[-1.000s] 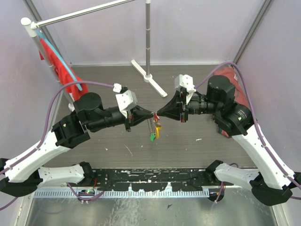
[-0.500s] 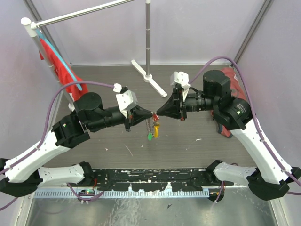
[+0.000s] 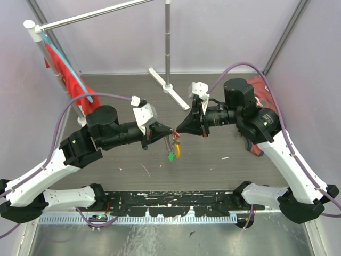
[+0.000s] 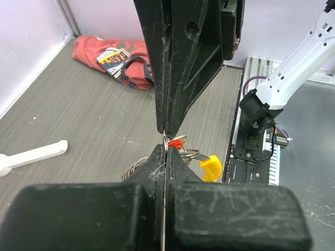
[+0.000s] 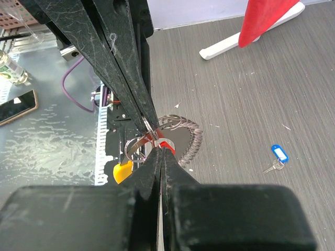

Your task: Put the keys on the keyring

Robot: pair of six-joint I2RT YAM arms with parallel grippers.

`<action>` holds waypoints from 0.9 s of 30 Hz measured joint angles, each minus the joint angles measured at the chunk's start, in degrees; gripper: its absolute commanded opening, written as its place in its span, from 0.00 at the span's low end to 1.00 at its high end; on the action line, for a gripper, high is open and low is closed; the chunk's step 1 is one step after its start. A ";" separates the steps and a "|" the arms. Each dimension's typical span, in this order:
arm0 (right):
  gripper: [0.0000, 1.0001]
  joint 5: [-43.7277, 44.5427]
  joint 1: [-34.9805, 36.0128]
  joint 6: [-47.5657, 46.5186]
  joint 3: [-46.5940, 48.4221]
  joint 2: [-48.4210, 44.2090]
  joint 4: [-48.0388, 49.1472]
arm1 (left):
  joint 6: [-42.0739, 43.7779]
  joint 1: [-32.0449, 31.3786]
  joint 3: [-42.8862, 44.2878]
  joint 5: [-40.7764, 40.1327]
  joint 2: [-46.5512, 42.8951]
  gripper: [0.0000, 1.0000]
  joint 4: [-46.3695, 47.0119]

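So, up over the middle of the surface (image 3: 213, 154), left jaws are shut tight on the keyring (image 3: 170, 141) & right jaws pinch the red key (image 5: 163, 142), tip to tip, w/ the blue key (image 5: 279, 153) lying down on the surface.

Red-headed key (image 5: 166, 144), blue-headed key (image 5: 279, 153), yellow tag (image 4: 211, 166), green tag (image 3: 171, 156), silvery keyring chain (image 5: 194, 137), grey wood-grain table (image 3: 213, 154).
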 measured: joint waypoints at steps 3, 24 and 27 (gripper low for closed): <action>0.03 -0.09 0.00 -0.04 0.00 0.24 -0.13 | 0.02 0.00 0.00 -0.07 0.00 0.00 -0.15; 0.18 -2.64 -0.02 0.00 0.00 2.45 -0.85 | 0.55 0.00 0.00 0.61 0.00 0.00 -0.42; 0.23 -1.97 -0.04 0.04 -0.02 2.47 -1.46 | 0.55 0.00 0.00 1.18 -0.17 0.00 -0.02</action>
